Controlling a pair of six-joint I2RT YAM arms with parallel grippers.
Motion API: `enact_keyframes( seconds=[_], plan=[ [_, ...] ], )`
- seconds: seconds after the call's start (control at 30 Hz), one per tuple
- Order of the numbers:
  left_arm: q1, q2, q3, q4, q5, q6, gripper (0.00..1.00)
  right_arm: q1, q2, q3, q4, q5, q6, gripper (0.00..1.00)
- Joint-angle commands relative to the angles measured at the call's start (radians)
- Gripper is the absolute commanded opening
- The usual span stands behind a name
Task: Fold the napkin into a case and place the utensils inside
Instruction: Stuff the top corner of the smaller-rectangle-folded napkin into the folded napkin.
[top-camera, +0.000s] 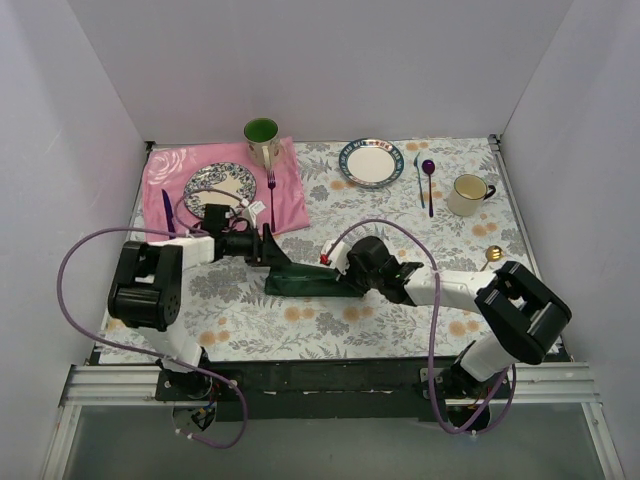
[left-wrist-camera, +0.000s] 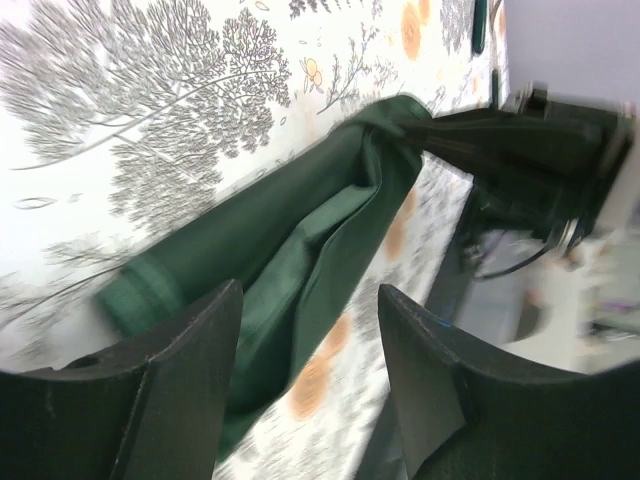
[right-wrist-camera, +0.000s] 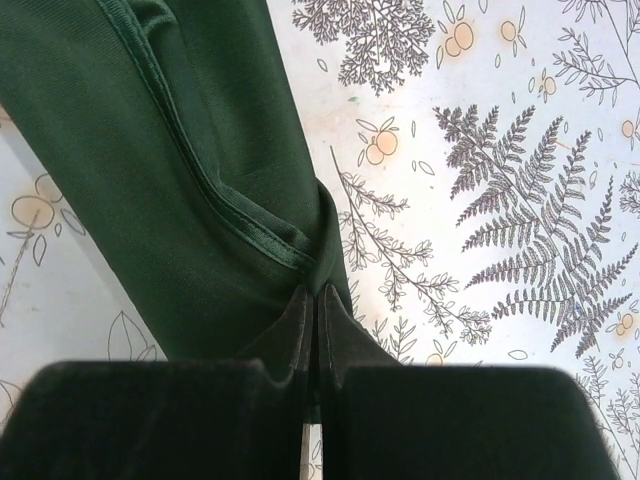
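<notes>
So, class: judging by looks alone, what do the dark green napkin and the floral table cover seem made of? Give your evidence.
The napkin: probably woven cloth, matte; it shows a stitched hem and soft folds. The table cover: smooth, flat, printed with ferns and flowers; fabric or plastic sheet, I cannot tell.

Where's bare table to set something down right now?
Free: the tablecloth strip between napkin and the front edge; the gap between pink cloth and blue-rimmed plate. Crowded: the pink cloth's top, and mid-table where left tool and right tool meet the napkin.
</notes>
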Motion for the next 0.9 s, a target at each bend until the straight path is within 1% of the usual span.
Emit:
enact_keyframes(
  seconds=[0.0,0.03,0.07,0.1,0.13,0.17,0.2,0.27,0.3,0.43,0.5,0.6,0.63,0.67,0.77,0.87],
  plan=[
    [0.079,-0.152,-0.018,-0.104,0.165,0.473,0.57,-0.011,-0.062,-0.061,0.129,-0.063,-0.066,0.01],
    [0.081,-0.166,-0.013,-0.152,0.179,0.554,0.57,-0.011,-0.066,-0.075,0.145,-0.095,-0.093,0.01],
    [0.081,-0.177,-0.003,-0.207,0.194,0.664,0.56,-0.012,-0.073,-0.086,0.161,-0.109,-0.11,0.01],
    [0.081,-0.19,0.002,-0.31,0.22,0.829,0.56,-0.011,-0.085,-0.112,0.197,-0.133,-0.129,0.01],
    [0.081,-0.195,0.004,-0.356,0.225,0.911,0.56,-0.012,-0.091,-0.12,0.208,-0.15,-0.162,0.01],
    [0.079,-0.197,0.002,-0.414,0.231,0.97,0.56,-0.011,-0.1,-0.133,0.228,-0.168,-0.178,0.01],
    [0.079,-0.195,0.001,-0.442,0.237,1.066,0.57,-0.011,-0.112,-0.156,0.266,-0.203,-0.198,0.01],
    [0.053,-0.189,0.004,-0.519,0.219,1.142,0.57,-0.011,-0.113,-0.169,0.291,-0.257,-0.247,0.01],
    [0.043,-0.186,0.004,-0.53,0.199,1.182,0.57,-0.011,-0.116,-0.169,0.288,-0.268,-0.265,0.01],
    [-0.026,-0.19,-0.028,-0.519,0.138,1.168,0.57,-0.011,-0.119,-0.186,0.334,-0.305,-0.316,0.01],
    [-0.052,-0.2,-0.047,-0.47,0.109,1.135,0.57,-0.011,-0.106,-0.181,0.336,-0.302,-0.318,0.01],
    [-0.115,-0.21,-0.059,-0.4,0.054,1.037,0.57,-0.012,-0.09,-0.163,0.324,-0.281,-0.304,0.01],
    [-0.149,-0.209,-0.065,-0.38,0.015,1.011,0.57,-0.011,-0.088,-0.157,0.324,-0.276,-0.299,0.01],
    [-0.161,-0.207,-0.07,-0.334,0.003,0.954,0.57,-0.012,-0.091,-0.158,0.325,-0.273,-0.296,0.01],
    [-0.194,-0.188,-0.07,-0.271,-0.037,0.841,0.57,-0.012,-0.099,-0.161,0.334,-0.267,-0.29,0.01],
    [-0.212,-0.171,-0.073,-0.234,-0.068,0.797,0.57,-0.012,-0.111,-0.173,0.349,-0.27,-0.288,0.01]
  ],
)
